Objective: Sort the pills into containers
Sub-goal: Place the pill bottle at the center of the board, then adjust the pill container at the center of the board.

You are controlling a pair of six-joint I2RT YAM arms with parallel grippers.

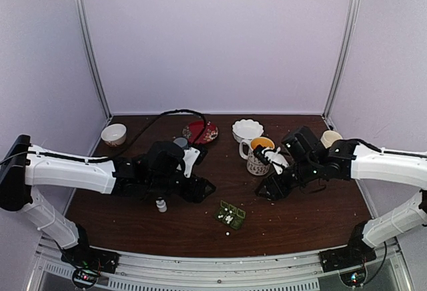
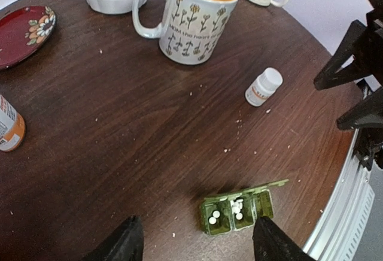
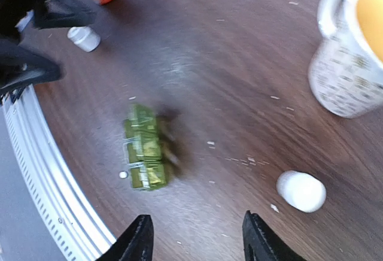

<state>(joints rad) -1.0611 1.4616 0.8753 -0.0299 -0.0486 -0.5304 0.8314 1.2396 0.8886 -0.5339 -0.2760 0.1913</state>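
The dark-green pill box [image 1: 230,215] lies near the table's front edge with its lids open. In the left wrist view the box [image 2: 236,210] holds white pills [image 2: 213,217] in two compartments; a third looks empty. In the blurred right wrist view the box [image 3: 143,147] has one loose pill [image 3: 123,175] beside it on the table. My left gripper [image 1: 203,189] is open and empty, up and left of the box, with the box between its fingertips in its own view [image 2: 197,249]. My right gripper [image 1: 267,191] is open and empty, up and right of the box [image 3: 194,240].
A patterned mug [image 1: 257,154] with orange inside stands mid-table, and a small white bottle [image 2: 263,86] lies near it. Another white bottle [image 1: 161,205] stands under my left arm. A white bowl [image 1: 247,129], red plate [image 1: 200,131], small bowl [image 1: 113,134] and cream cup [image 1: 330,137] sit at the back.
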